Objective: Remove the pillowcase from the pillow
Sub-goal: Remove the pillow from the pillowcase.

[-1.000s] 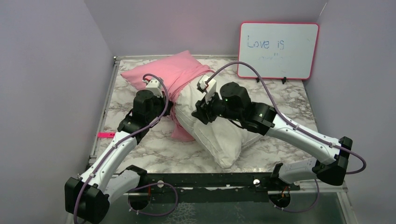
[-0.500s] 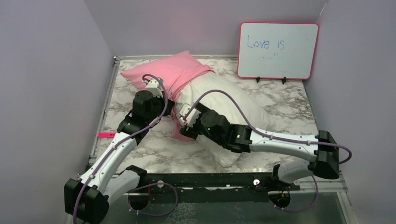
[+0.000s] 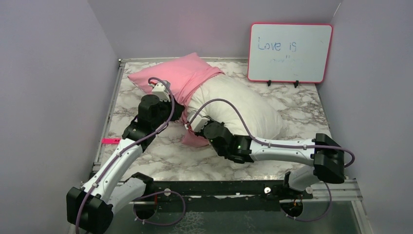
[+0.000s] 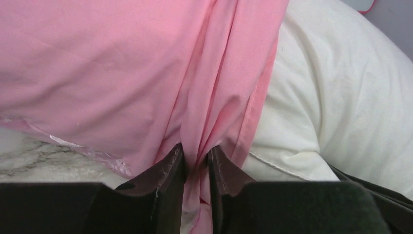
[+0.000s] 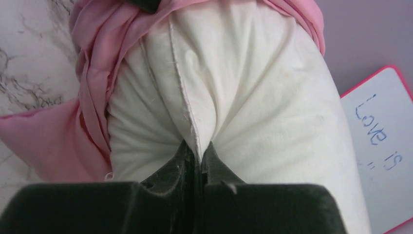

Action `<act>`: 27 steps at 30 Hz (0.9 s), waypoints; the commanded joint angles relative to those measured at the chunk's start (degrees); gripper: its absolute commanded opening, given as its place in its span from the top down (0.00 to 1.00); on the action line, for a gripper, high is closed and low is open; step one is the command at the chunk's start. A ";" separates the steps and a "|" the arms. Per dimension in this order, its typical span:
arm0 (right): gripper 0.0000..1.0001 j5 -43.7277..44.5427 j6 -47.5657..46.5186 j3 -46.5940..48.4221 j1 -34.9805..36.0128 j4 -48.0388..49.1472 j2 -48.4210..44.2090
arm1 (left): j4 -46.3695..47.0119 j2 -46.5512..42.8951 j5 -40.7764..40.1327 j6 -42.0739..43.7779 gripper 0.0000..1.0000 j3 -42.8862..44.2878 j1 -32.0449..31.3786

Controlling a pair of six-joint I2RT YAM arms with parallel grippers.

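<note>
The pink pillowcase (image 3: 180, 75) covers the far left end of the white pillow (image 3: 241, 105), and most of the pillow shows bare on the marble table. My left gripper (image 3: 178, 113) is shut on a bunched fold of the pillowcase's open edge; in the left wrist view the pink fabric (image 4: 97, 63) is pinched between the fingers of the gripper (image 4: 196, 157), with the pillow (image 4: 341, 97) to the right. My right gripper (image 3: 196, 127) is shut on the pillow's seam at its near left end; the right wrist view shows the gripper (image 5: 198, 152) pinching the pillow (image 5: 263, 87), with the pillowcase (image 5: 53, 141) on the left.
A pink-framed whiteboard (image 3: 290, 52) reading "Love is" stands at the back right. The marble table (image 3: 160, 158) has a pink tag (image 3: 110, 141) at its left edge. Lilac walls close in the left, back and right sides.
My right arm dropped a little and moved toward the near side, now gripping the pillow's near end. The pillow's near corner pulled back and right. My left arm stayed.
</note>
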 commanded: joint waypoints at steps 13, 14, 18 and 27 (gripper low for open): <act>0.99 -15.76 8.46 4.97 -1.88 -5.50 -13.70 | 4.81 -1.95 13.56 -3.17 0.17 -4.40 -0.35; 0.99 -16.68 8.59 5.58 -1.88 -6.06 -13.81 | 5.34 -0.66 15.33 -3.56 0.19 -4.49 -0.42; 0.99 -16.79 8.03 7.24 -1.88 -7.67 -14.38 | 9.53 0.46 16.17 -5.95 0.36 -6.52 -0.43; 0.99 -22.99 4.80 6.86 -1.88 -13.02 -18.82 | -1.06 -5.23 -5.69 0.45 1.00 -3.41 -0.39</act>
